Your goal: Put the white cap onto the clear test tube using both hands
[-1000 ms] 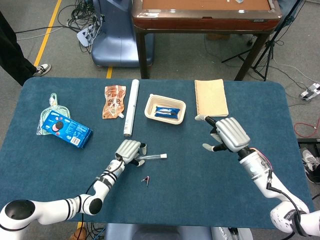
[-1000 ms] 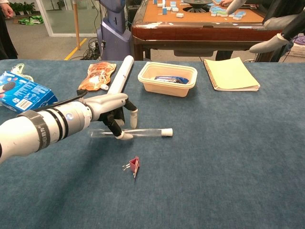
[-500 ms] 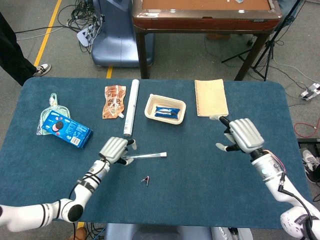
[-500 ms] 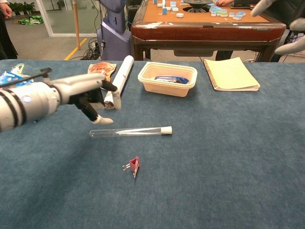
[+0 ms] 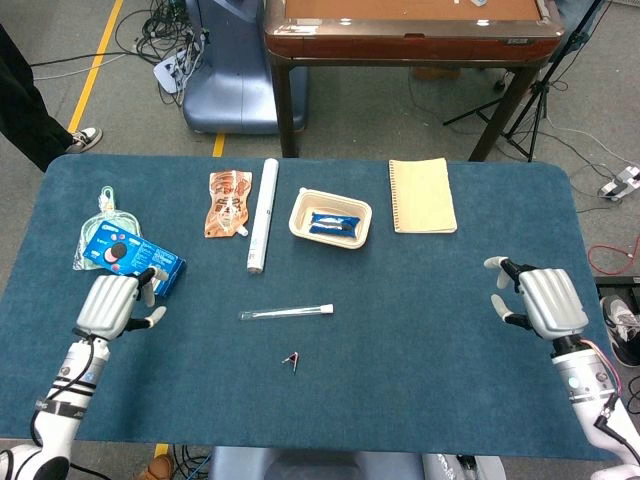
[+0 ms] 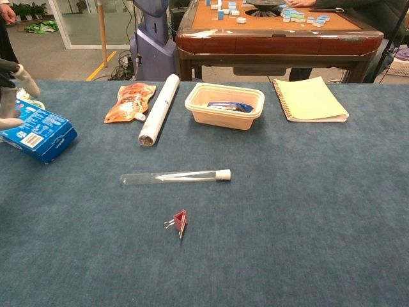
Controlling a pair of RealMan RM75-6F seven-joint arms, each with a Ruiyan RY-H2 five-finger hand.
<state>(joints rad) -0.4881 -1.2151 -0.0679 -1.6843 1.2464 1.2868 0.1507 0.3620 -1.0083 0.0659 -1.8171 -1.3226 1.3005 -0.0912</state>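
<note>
From the head view, the slim clear glass test tube [image 5: 286, 312] lies flat near the middle of the dark blue felt-covered table [image 5: 420, 350], its small white cap [image 5: 327, 309] already seated on the right end. The left hand [image 5: 113, 303] hangs at the table's left edge, empty, fingers loosely apart, just beside the blue snack box [image 5: 135, 260]; the round cookie picture on the box shows, but its lettering is too small to read. The right hand [image 5: 537, 299] hangs at the right edge, also empty with fingers spread; its arm is cut off by the frame. A tiny red binder clip [image 5: 292, 359] lies below the tube.

From the chest view, only the fingertips [image 6: 16, 96] of the left hand show at the left border; the right hand is out of frame. The tube's white cap [image 6: 222, 174] points right. Print on the orange foil pouch [image 6: 130, 102] is unreadable. The white rolled tube [image 6: 158, 110] lies beside it.
</note>
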